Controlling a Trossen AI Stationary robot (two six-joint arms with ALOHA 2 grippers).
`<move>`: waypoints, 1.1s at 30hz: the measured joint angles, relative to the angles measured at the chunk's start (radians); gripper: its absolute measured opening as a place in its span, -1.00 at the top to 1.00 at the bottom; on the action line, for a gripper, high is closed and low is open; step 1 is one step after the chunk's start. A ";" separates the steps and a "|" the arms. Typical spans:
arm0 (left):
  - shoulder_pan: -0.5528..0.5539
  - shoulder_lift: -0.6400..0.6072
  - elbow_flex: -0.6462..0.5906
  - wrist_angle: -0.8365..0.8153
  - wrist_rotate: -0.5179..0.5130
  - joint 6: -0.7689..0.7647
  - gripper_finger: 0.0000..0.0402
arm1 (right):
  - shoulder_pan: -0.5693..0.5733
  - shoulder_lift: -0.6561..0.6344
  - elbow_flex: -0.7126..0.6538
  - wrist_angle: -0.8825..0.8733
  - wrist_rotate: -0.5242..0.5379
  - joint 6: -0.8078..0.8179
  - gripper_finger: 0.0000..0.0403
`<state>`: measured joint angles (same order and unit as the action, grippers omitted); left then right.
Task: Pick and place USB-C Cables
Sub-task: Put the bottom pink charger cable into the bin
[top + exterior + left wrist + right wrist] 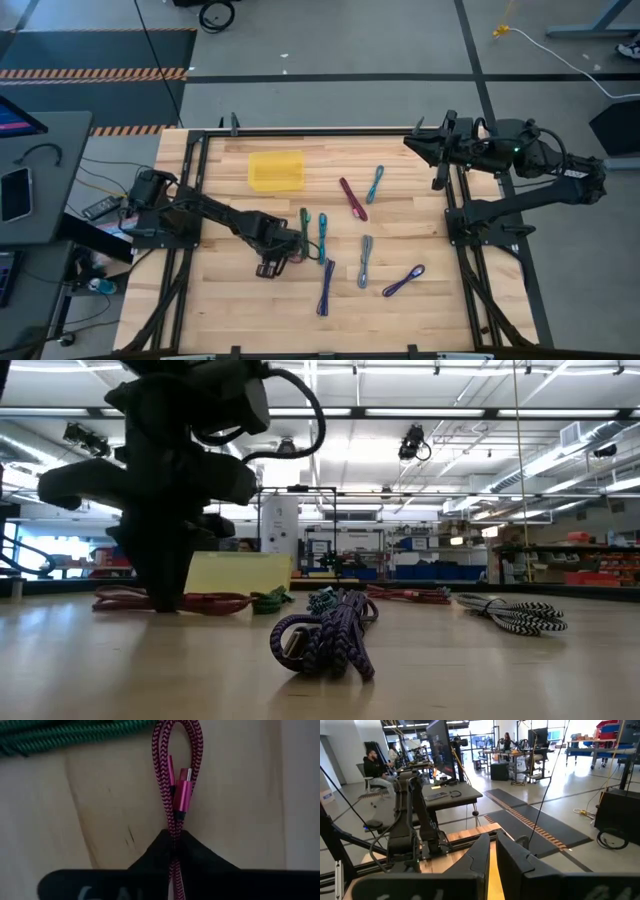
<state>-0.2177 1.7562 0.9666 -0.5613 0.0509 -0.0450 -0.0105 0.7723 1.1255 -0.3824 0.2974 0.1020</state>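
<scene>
Maroon cable (178,790) clamped in left end effector (272,262) mid-table, right end effector (420,143) closed at far right edge.

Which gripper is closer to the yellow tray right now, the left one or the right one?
Left. The left gripper sits down among the cables, just in front of the yellow tray, shut on a maroon cable. The right gripper waits raised at the table's far right corner, farther away.

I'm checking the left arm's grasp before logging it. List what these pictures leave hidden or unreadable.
- Left wrist view: the maroon cable runs between the left gripper jaws; its lower end is hidden by them.
- High view: that cable is covered by the left gripper.
- Low view: the yellow tray is partly blocked by the arm.
</scene>
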 joint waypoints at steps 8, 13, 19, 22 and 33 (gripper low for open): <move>0.080 0.006 0.237 -0.274 0.048 0.022 0.91 | 0.000 0.000 0.000 0.001 0.000 0.000 0.81; 0.135 0.005 0.477 -0.522 -0.080 0.063 0.91 | 0.000 0.000 0.000 0.004 0.000 0.000 0.81; 0.235 0.003 0.713 -0.685 -0.286 0.154 0.91 | 0.000 0.000 0.000 0.003 0.000 -0.007 0.81; 0.318 0.002 0.770 -0.695 -0.302 0.200 0.91 | 0.000 0.000 0.000 0.004 0.000 -0.016 0.81; 0.628 0.002 0.657 -0.690 -0.109 0.351 0.91 | 0.000 0.000 0.000 0.003 0.000 -0.019 0.81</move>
<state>0.4107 1.7584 1.6236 -1.2515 -0.0576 0.3059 -0.0105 0.7719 1.1255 -0.3790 0.2974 0.0830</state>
